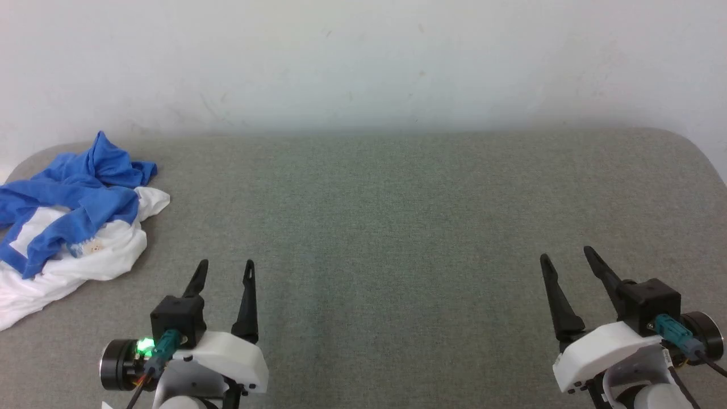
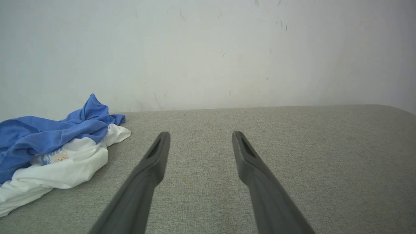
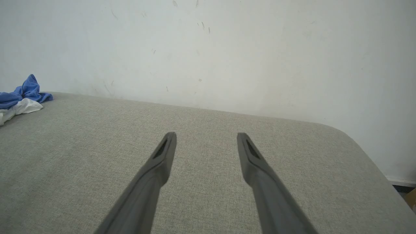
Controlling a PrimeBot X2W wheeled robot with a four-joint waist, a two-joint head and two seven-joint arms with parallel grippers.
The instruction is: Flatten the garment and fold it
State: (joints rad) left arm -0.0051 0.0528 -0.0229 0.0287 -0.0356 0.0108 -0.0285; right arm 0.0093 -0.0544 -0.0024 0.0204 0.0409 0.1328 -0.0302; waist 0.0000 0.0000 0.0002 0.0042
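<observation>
Blue-and-white garment (image 1: 74,227) is lying crumpled at left end of grey pad (image 1: 397,227), bear print (image 2: 59,157) showing in left wrist view; left gripper (image 1: 226,262), right gripper (image 1: 566,253) gaping, empty.

Brightness: all three views evenly lit, soft and diffuse, with a slightly cool cast.
Shadows: faint soft band where the wall (image 1: 363,68) meets the counter (image 1: 397,199); weak shade at the garment (image 2: 58,162) edge in the left wrist view.
Glow: small green light (image 1: 146,344) shines on the left gripper (image 1: 226,263) body.
Focus: head view a bit hazy and soft. In the wrist views the counter weave is crisp mid-frame, and the fingers (image 3: 151,182) blur toward the bottom edge.
Distortion: wide-angle stretch on the fingers low in the wrist views.
</observation>
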